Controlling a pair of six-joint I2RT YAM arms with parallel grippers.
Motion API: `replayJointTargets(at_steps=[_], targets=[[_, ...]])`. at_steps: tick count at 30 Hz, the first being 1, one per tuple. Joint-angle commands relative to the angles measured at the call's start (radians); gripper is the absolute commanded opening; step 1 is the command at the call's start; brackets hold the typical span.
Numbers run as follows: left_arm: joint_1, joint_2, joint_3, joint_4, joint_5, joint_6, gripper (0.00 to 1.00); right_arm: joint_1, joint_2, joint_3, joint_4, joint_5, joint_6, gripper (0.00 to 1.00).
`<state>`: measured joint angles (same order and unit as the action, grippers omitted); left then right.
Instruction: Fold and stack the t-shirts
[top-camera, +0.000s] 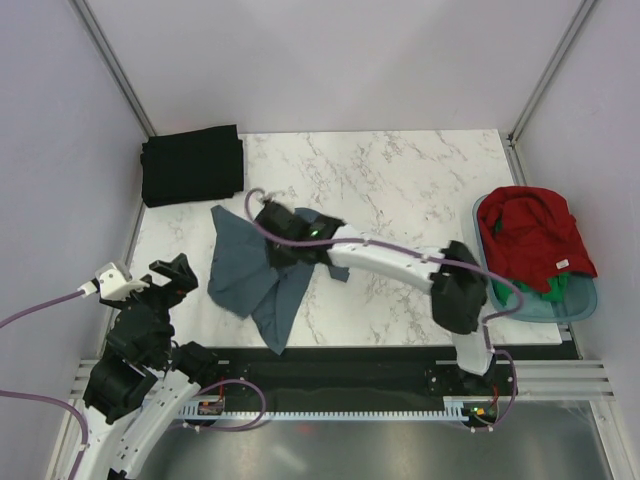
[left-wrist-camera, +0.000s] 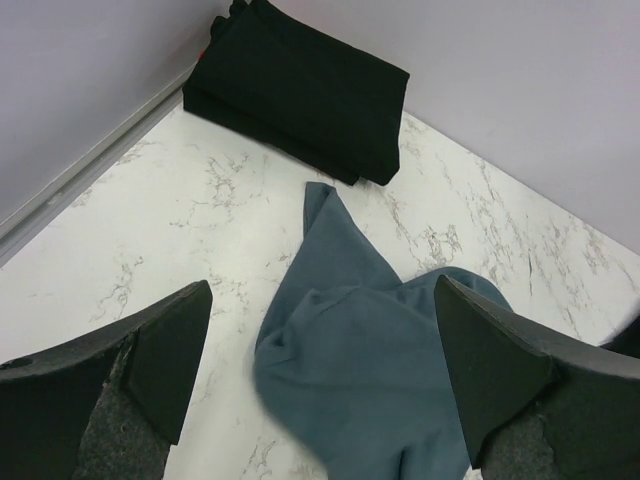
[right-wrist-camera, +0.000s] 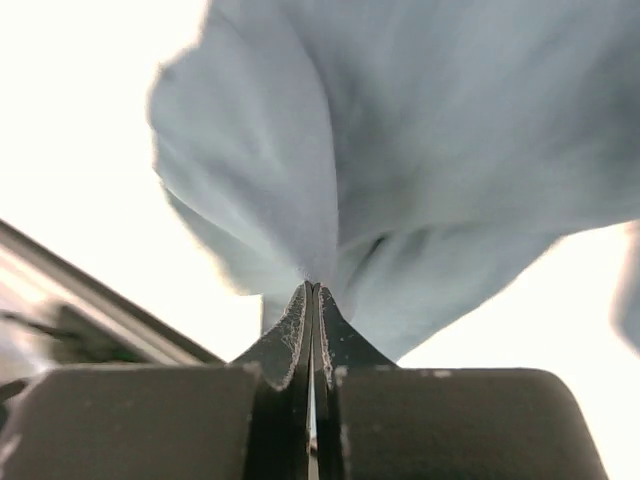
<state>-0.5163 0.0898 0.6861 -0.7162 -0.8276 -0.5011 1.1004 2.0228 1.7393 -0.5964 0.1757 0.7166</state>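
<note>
The slate blue-grey t-shirt (top-camera: 245, 270) lies crumpled on the marble table, left of centre. My right gripper (top-camera: 272, 228) reaches across and is shut on a pinch of that shirt (right-wrist-camera: 400, 150), jaws pressed together on the cloth. My left gripper (top-camera: 165, 278) is open and empty, hovering left of the shirt; the shirt (left-wrist-camera: 390, 370) lies between and beyond its fingers (left-wrist-camera: 170, 350). The black t-shirt (top-camera: 192, 165) lies folded at the back left corner and also shows in the left wrist view (left-wrist-camera: 300, 90). The red t-shirt (top-camera: 530, 235) lies heaped in the tub, over the green one (top-camera: 555, 290).
The pale blue plastic tub (top-camera: 590, 300) stands at the table's right edge. Grey walls with metal posts close the back and sides. A black rail runs along the near edge.
</note>
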Motion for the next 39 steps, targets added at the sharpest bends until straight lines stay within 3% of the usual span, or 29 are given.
replayJointTargets(at_steps=[1,9,13,19,26,30,35,39], targets=[[0.007,0.011,0.0,0.011,-0.004,-0.013,1.0,-0.063,-0.275,0.028,-0.032,0.027,-0.037,0.0],[0.009,0.03,0.0,0.012,0.013,-0.004,1.0,-0.339,-0.674,-0.114,-0.13,0.073,-0.066,0.0],[0.009,0.05,-0.002,0.032,0.08,0.044,1.0,-0.402,-0.824,-0.138,-0.238,0.158,-0.094,0.0],[0.009,0.195,0.015,0.05,0.264,0.096,0.99,-0.412,-0.993,-0.159,-0.416,0.439,-0.111,0.0],[0.009,0.588,0.092,0.095,0.436,0.073,1.0,-0.413,-1.104,-0.282,-0.502,0.527,-0.102,0.0],[0.01,0.888,0.136,0.274,0.548,0.097,1.0,-0.412,-1.177,-0.441,-0.496,0.426,-0.053,0.0],[0.03,1.223,0.311,0.397,0.616,0.182,1.0,-0.412,-1.251,-0.66,-0.442,0.269,-0.003,0.0],[0.065,1.5,0.485,0.442,0.622,0.26,1.0,-0.412,-1.296,-0.739,-0.405,0.2,0.0,0.0]])
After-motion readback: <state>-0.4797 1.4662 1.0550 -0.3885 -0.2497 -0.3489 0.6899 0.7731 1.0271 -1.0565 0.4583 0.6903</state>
